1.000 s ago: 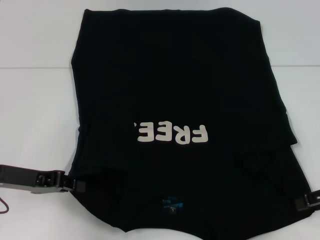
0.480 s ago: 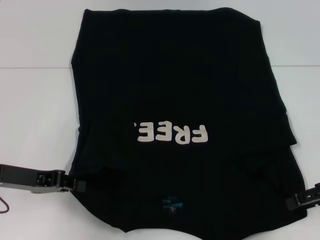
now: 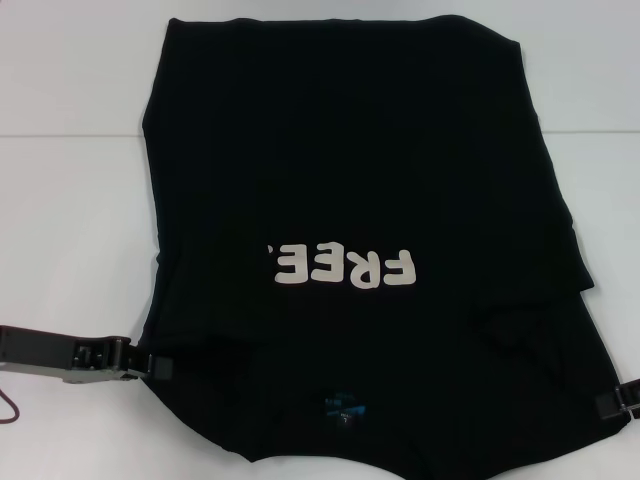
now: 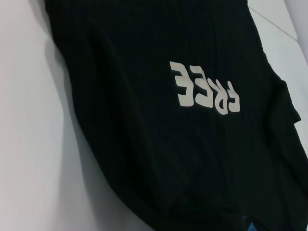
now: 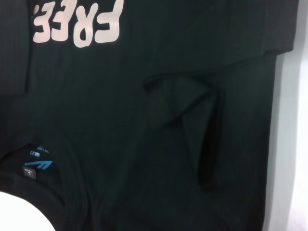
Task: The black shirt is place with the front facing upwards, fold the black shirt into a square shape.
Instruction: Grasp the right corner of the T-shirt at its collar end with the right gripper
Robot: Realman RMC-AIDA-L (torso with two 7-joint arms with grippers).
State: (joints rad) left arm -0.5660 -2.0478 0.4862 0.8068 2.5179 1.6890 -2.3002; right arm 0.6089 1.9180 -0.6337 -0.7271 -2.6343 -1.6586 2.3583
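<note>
Head view: black shirt (image 3: 350, 230) covers white table (image 3: 70, 230); left gripper (image 3: 158, 368) pinches its edge, right gripper (image 3: 612, 403) unclear.

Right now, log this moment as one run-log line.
black shirt: flat, front up, sides folded in | left gripper: at near-left edge | right gripper: at near-right edge | table

The head camera looks steeply down over the whole black shirt (image 3: 350, 230) on the counter (image 3: 70, 220). Both wrist cameras sit close from either side, sharing the lettering (image 4: 204, 89).
</note>
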